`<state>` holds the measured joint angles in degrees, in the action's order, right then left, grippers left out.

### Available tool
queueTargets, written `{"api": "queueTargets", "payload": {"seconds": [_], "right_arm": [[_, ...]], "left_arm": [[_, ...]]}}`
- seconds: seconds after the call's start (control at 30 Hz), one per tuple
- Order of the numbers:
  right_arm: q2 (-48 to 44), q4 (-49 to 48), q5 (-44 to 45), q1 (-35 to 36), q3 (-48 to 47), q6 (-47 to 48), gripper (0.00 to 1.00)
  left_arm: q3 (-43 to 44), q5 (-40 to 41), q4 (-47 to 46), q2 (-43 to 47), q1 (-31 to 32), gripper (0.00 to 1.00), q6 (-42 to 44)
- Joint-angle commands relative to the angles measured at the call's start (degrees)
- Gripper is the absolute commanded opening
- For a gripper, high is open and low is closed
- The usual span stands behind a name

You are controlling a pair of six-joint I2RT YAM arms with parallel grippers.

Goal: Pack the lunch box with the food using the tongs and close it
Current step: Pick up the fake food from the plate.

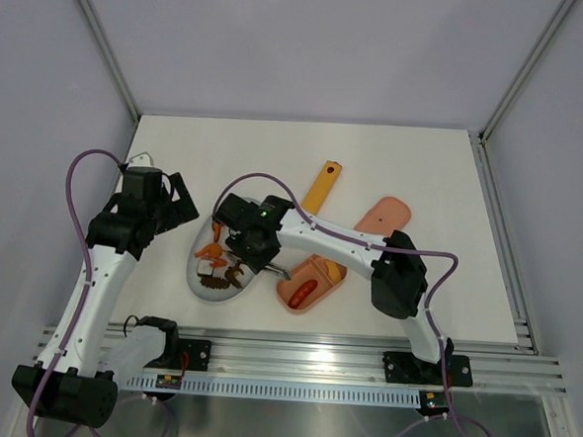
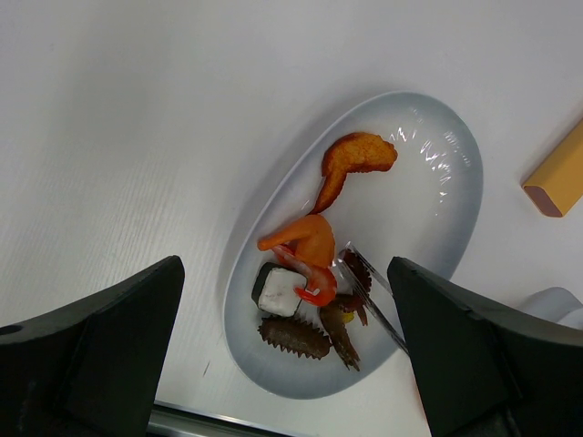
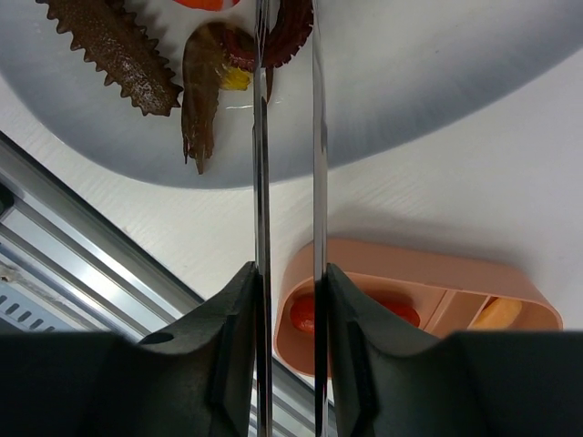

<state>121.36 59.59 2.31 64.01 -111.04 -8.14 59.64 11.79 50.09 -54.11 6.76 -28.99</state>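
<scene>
My right gripper (image 1: 249,238) (image 3: 291,309) is shut on the silvery tongs (image 3: 262,182) (image 2: 375,300), squeezing the two arms close together. The tongs' tips reach onto the white plate (image 1: 208,291) (image 2: 437,173) and sit on either side of a dark reddish-brown curl (image 3: 290,36). Also on the plate are an orange-red shrimp, two orange-brown fried pieces, a dark-and-white cube (image 2: 278,291) and brown pieces (image 2: 296,335) (image 3: 114,45). The pink lunch box (image 1: 287,295) (image 3: 428,269) holds a red sausage (image 3: 369,309) and an orange piece (image 3: 499,312). My left gripper (image 1: 166,206) (image 2: 287,364) hangs open above the plate's left side.
The pink lid (image 1: 384,216) lies on the table to the right of the lunch box. A yellow-orange flat bar (image 1: 321,186) (image 2: 557,177) lies behind the plate. The metal rail (image 1: 362,366) runs along the table's near edge, close to the plate and the box.
</scene>
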Motion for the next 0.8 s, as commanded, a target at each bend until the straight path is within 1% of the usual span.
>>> {"api": "queueTargets", "payload": {"seconds": [0.0,0.13,0.4,0.6,0.77], "right_arm": [[-4.72,-0.97,2.52,0.33,0.12,0.23,0.31],[-7.44,-1.32,6.12,-0.37,1.35,-0.82,0.30],[-15.17,-3.60,9.03,-3.45,5.22,-2.67,0.28],[-22.03,-2.99,11.23,-6.08,10.84,-4.42,0.28],[-28.19,-1.24,13.51,-7.75,17.61,-7.32,0.28]], "left_arm": [[0.83,0.78,-1.22,-0.03,-0.35,0.99,0.43],[0.92,0.43,-1.22,-0.03,-0.26,0.99,0.25],[1.62,-0.19,-1.13,-0.38,-0.35,0.99,0.08],[1.89,-0.45,-1.31,-0.56,-0.26,0.99,0.08],[1.80,-0.72,-1.57,-0.82,-0.35,0.99,-0.01]]}}
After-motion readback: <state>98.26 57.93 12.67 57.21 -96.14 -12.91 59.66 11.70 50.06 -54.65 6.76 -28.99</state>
